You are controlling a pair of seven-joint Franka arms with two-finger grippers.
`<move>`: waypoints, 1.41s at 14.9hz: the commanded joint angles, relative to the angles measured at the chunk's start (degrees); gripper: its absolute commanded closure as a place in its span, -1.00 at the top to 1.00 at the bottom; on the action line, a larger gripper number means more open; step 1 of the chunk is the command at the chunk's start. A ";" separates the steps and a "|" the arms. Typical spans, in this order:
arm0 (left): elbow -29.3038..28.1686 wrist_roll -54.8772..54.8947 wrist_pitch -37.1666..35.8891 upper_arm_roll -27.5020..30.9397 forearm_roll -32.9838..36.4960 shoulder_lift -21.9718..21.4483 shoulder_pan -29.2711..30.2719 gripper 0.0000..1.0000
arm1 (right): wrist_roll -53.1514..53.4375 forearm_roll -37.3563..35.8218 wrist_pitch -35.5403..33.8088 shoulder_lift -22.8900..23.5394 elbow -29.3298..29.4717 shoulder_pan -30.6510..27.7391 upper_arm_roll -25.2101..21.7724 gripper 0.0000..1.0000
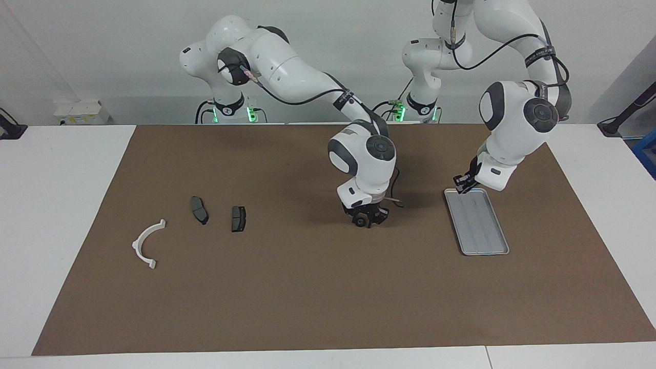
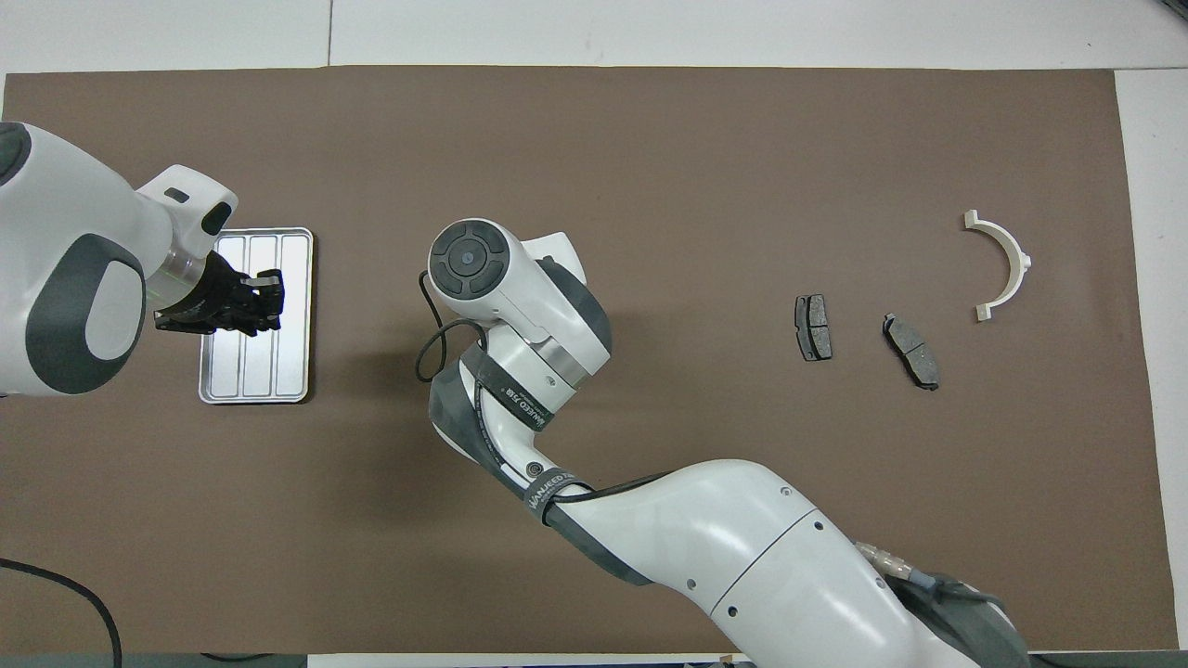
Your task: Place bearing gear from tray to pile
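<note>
I am seeing the right gripper (image 1: 367, 219) sitting low at the middle of the brown mat (image 1: 307, 287), closing on the dark bearing gear (image 1: 362, 222). The left gripper (image 1: 463, 184) is hovering over the tray (image 1: 484, 236); I cannot tell its fingers' state. The pile lies toward the right arm's end: white bracket (image 1: 146, 245) and two brake pads (image 1: 199, 209).

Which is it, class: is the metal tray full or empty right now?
Empty. The tray shows only bare ridged metal in both views. The left pincer is over the middle of the tray, hiding a little.
</note>
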 commanded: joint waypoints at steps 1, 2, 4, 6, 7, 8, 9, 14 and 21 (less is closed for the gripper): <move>-0.09 -2.76 -0.70 0.39 0.28 -0.36 -1.32 -0.79 | 0.73 -0.95 0.22 1.01 1.17 -0.33 0.00 -1.00; -0.09 -3.12 -0.53 0.39 0.28 -0.36 -1.67 -0.79 | 0.56 -0.95 -0.66 0.67 1.43 -0.59 -0.18 -1.00; -0.09 -3.39 -0.26 0.39 0.28 -0.36 -2.02 -0.79 | -3.54 -0.95 -7.30 -2.13 1.69 -2.77 -0.09 -1.00; 0.26 -3.91 0.18 0.30 0.02 -0.19 -2.37 -0.79 | -15.99 -0.42 -15.13 -8.88 1.69 -8.21 0.35 -1.00; 0.52 -5.39 0.53 0.21 -0.25 -0.01 -3.86 -0.79 | -24.32 -0.07 -18.47 -12.22 1.69 -11.72 0.35 -1.00; 0.87 -7.32 1.57 0.21 -0.68 0.25 -5.35 -0.79 | -32.93 -0.16 -22.16 -14.43 1.69 -14.97 0.35 -1.00; 1.14 -10.39 3.24 0.21 -1.38 0.52 -7.19 -0.79 | -41.81 -0.42 -24.37 -16.28 1.52 -17.88 0.09 -1.00; 10.86 -28.31 7.47 0.39 -2.09 8.83 -18.62 -0.80 | -65.61 -1.04 -18.18 -18.84 -4.69 -31.60 -0.18 -1.00; 7.30 -35.46 21.70 0.30 -1.74 16.68 -24.08 -0.80 | -69.05 -0.95 8.11 -19.13 -24.32 -38.38 -0.18 -1.00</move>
